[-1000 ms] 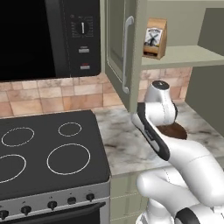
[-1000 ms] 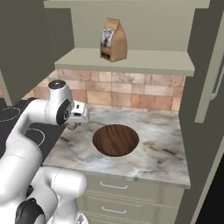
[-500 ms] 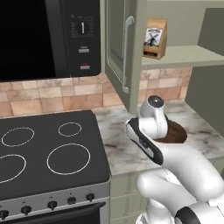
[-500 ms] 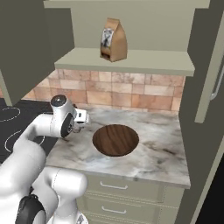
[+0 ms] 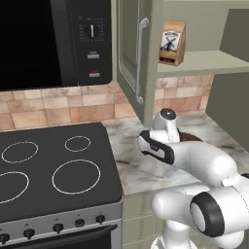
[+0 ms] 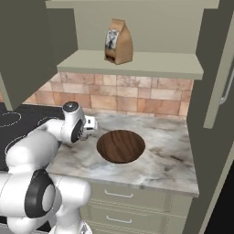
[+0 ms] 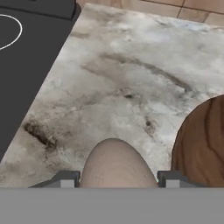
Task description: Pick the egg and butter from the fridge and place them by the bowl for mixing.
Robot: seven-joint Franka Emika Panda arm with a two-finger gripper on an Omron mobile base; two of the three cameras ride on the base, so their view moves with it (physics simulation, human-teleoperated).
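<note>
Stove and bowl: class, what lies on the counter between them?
In the hand view, bare marble counter lies between the stove and the bowl; the egg sits between the gripper's fingertips above it.

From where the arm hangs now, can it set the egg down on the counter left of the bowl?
Probably yes. The egg sits between the fingers over bare marble counter, with the bowl just beside and nothing in between.

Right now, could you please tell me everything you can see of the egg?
The egg is a smooth, pale beige-brown oval, matte and unmarked. In the hand view only its rounded upper part shows, rising between the two fingertips of the gripper, which holds it over the marble counter, just beside the bowl.
</note>
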